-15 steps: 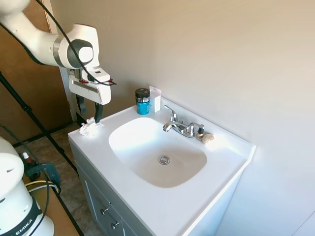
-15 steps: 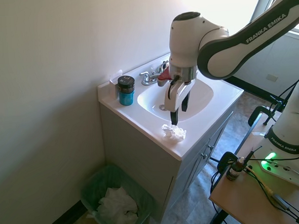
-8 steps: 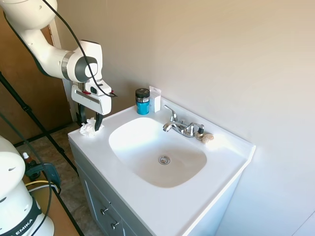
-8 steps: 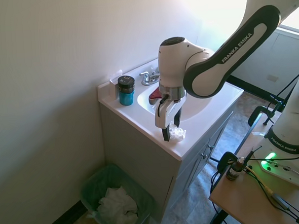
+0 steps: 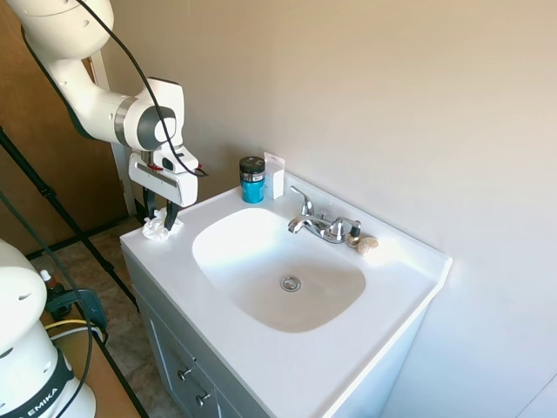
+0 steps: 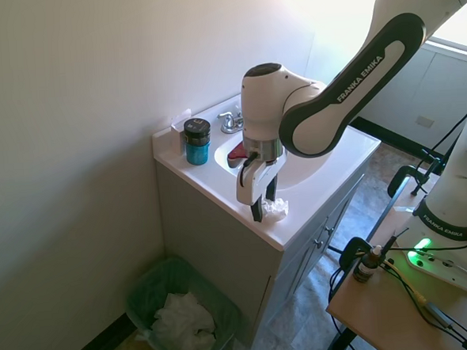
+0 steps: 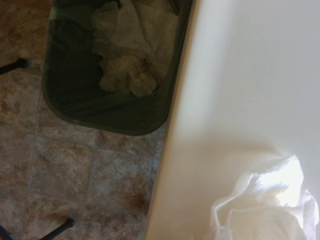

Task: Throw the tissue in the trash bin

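Second exterior view: the gripper (image 6: 261, 210) has slid toward the counter's edge and dropped lower, its closing jaws now straddling the tissue (image 6: 274, 210) on the vanity corner. Grasp looks imminent; the trash bin (image 6: 149, 286) waits at its 7 o'clock.

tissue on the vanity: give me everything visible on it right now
The tissue is a small crumpled wad of white paper with soft irregular folds. It sits on the white countertop at the corner nearest the arm, close to the edge, above the green trash bin on the floor. The end effector straddles it with a dark finger on either side; whether the fingers touch the paper cannot be told.
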